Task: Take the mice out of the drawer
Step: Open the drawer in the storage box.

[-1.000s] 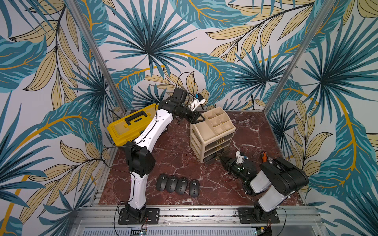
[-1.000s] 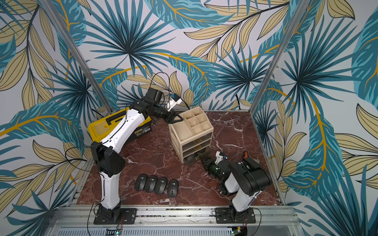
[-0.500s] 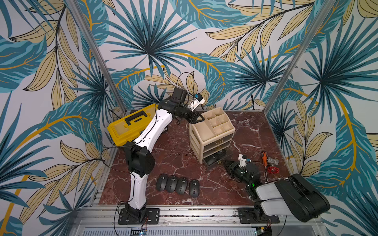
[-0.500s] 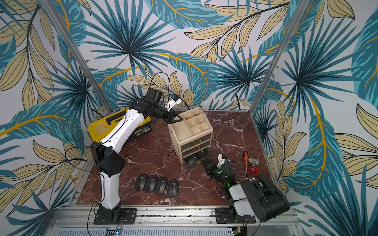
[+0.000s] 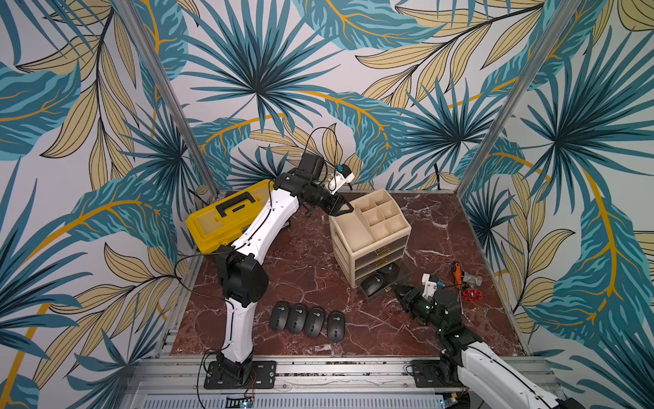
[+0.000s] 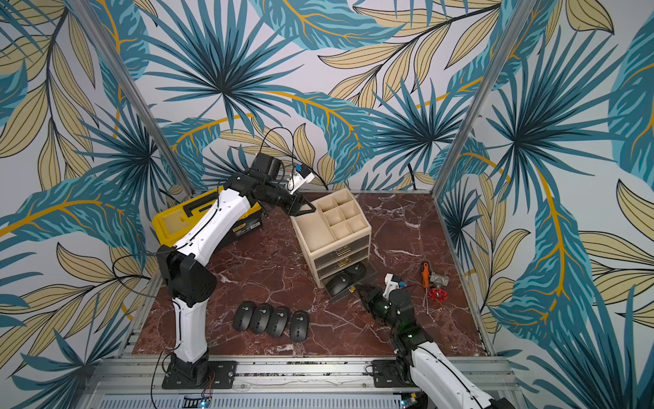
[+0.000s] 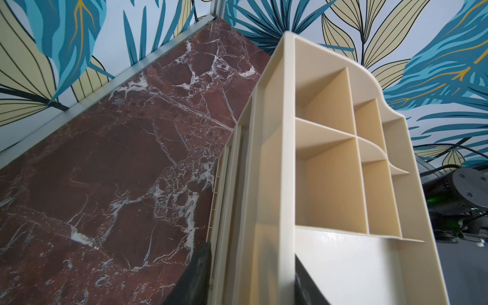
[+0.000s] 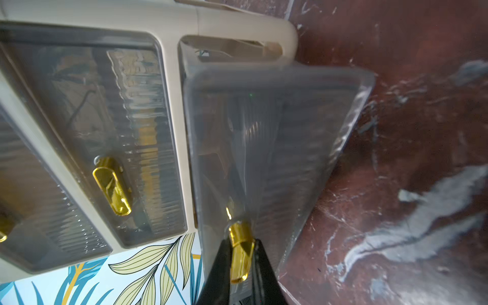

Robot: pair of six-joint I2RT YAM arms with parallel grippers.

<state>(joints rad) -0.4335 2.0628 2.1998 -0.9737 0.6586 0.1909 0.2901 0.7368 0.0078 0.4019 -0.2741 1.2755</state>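
- As the right fingers [image 8: 219,277], nearly closed on the gold handle [image 8: 240,253], draw back, the bottom drawer [image 5: 380,295] stands further out than a second ago — two mice [image 5: 373,283] lie exposed inside.
- That arm now lies stretched low, no longer hunched.
- Left fingers [image 7: 192,277], part-open, clamp the organiser [image 5: 357,233] rim as before.
- On the counter [image 5: 300,255] four mice [image 5: 314,320] sit in a row, unmoved — two left to lift.

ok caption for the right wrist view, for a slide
Right end effector shut on the gold oval handle of the pulled-out smoky translucent plastic drawer
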